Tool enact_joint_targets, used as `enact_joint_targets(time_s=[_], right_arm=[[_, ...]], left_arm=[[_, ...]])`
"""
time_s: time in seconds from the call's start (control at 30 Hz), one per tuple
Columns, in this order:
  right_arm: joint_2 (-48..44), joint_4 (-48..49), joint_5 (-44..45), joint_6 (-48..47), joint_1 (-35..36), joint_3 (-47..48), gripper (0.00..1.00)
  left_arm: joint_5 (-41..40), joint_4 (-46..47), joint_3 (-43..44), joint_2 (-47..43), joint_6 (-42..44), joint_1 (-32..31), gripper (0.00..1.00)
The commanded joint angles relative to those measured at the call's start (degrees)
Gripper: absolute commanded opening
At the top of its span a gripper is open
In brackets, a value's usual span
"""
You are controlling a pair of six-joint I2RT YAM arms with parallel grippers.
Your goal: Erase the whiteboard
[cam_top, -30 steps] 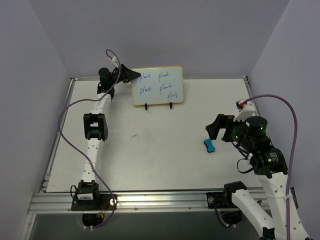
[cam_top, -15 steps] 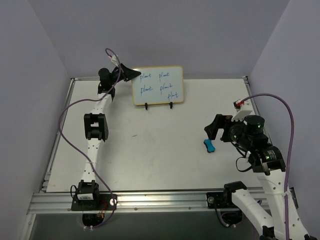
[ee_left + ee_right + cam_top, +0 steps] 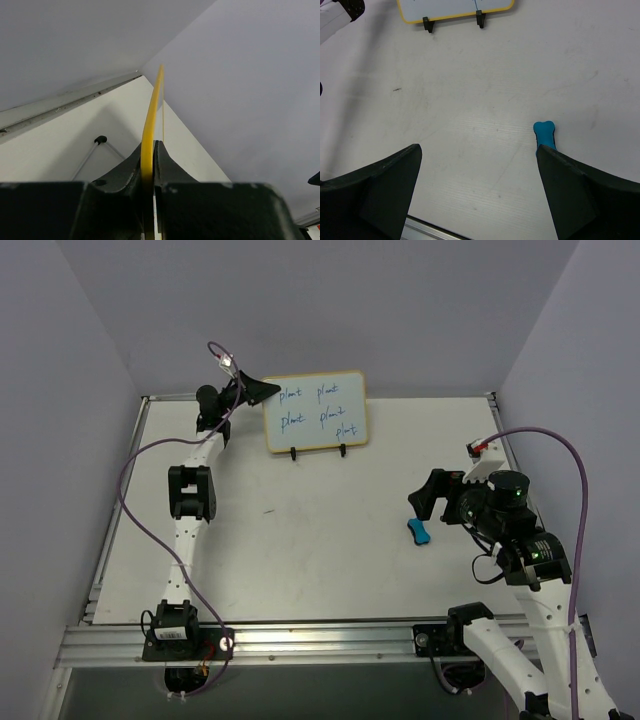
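My left gripper [image 3: 258, 390] is clamped on the left short edge of the whiteboard [image 3: 315, 410]. The wrist view shows its yellow rim pinched tight between both fingers. From that claw the board runs off to the right, long axis sideways, propped on the easel stand [image 3: 316, 451] with its blue writing facing the arm bases. My right gripper [image 3: 424, 496] is spread wide, well apart from the board, with the blue eraser [image 3: 417, 531] on the table well below the fingers.
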Motion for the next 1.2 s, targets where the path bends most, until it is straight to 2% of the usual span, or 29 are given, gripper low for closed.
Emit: enact_joint_targets(time_s=[0.0, 0.23, 0.5, 0.83, 1.17], right_arm=[[-0.4, 0.0, -1.1, -0.4, 0.4, -0.1, 0.94], [-1.0, 0.3, -1.0, 0.0, 0.4, -0.5, 0.94], [-1.4, 0.4, -0.9, 0.3, 0.4, -0.5, 0.94], [-1.5, 0.4, -0.7, 0.4, 0.4, -0.8, 0.94], [-2.0, 0.3, -0.9, 0.7, 0.4, -1.1, 0.94]], left_arm=[[-1.5, 6.8, 0.5, 0.1, 1.3, 1.5, 0.02], [-1.5, 8.0, 0.9, 0.1, -0.8, 2.1, 0.02], [-6.2, 10.1, 0.4, 0.0, -5.4, 1.8, 0.02], [-6.9, 18.8, 1.0, 1.0, -13.4, 1.4, 0.02], [-8.6, 20.2, 1.4, -1.0, -13.5, 1.1, 0.02]])
